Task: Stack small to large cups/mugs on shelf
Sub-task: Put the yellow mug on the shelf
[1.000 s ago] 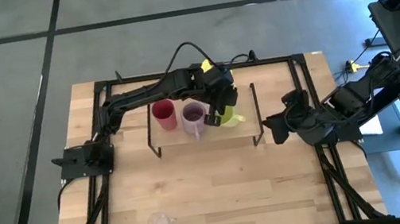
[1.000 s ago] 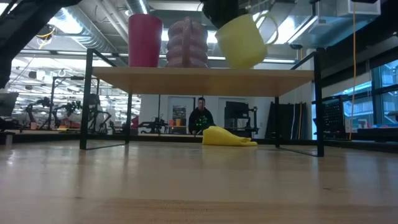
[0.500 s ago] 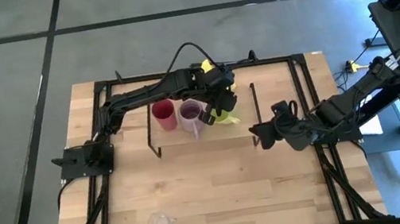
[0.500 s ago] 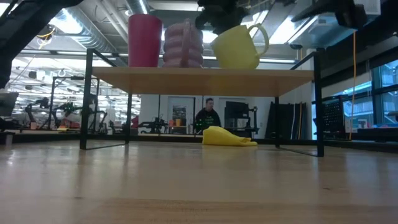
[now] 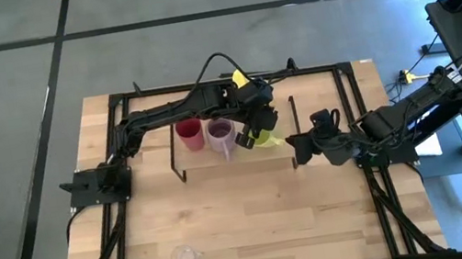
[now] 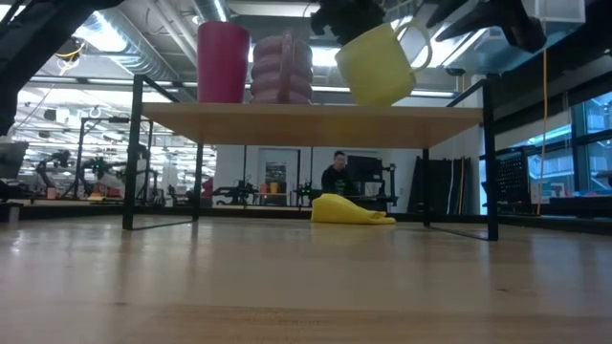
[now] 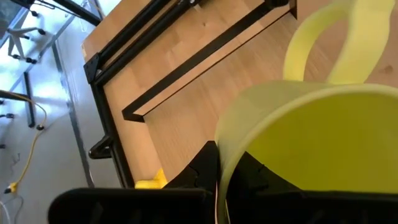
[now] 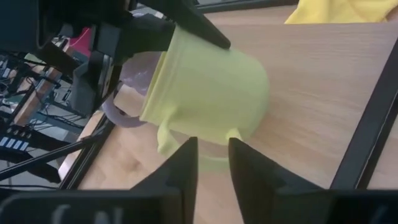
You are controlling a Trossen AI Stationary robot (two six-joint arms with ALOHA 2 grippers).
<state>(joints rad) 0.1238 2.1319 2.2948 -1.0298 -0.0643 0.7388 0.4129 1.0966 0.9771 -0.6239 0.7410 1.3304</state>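
The red cup [image 5: 187, 132] and the lilac mug [image 5: 220, 133] stand side by side on the shelf [image 5: 198, 158], whose board also shows in the low view [image 6: 287, 115]. My left gripper [image 5: 258, 121] is shut on the yellow-green mug [image 6: 376, 64] just right of the lilac mug. The mug is tilted over the board, its handle [image 6: 417, 40] toward the table's right. My right gripper [image 5: 298, 148] is open at the shelf's right end, its fingers [image 8: 186, 165] close before the mug's handle [image 8: 186, 142]. The clear glass [image 5: 184, 257] stands on the table near the front edge. My left gripper holds the yellow-green mug by its rim [image 7: 219, 155], one finger [image 7: 202, 171] outside the wall and the other inside. It comes from above. The mug hangs tilted, handle side up, its base edge [image 6: 387, 98] close over the board; whether it touches, I cannot tell.
A yellow cloth [image 6: 350, 210] lies on the table behind the shelf. The shelf's black end frames [image 6: 491, 162] stand at both ends. A person [image 6: 337, 178] is in the room beyond. The table's near half holds only the glass.
My right gripper has gone toward the table's left, up to the shelf's right end and the mug. My left gripper has kept the yellow-green mug tilted near the board, handle side up, in about the same place.
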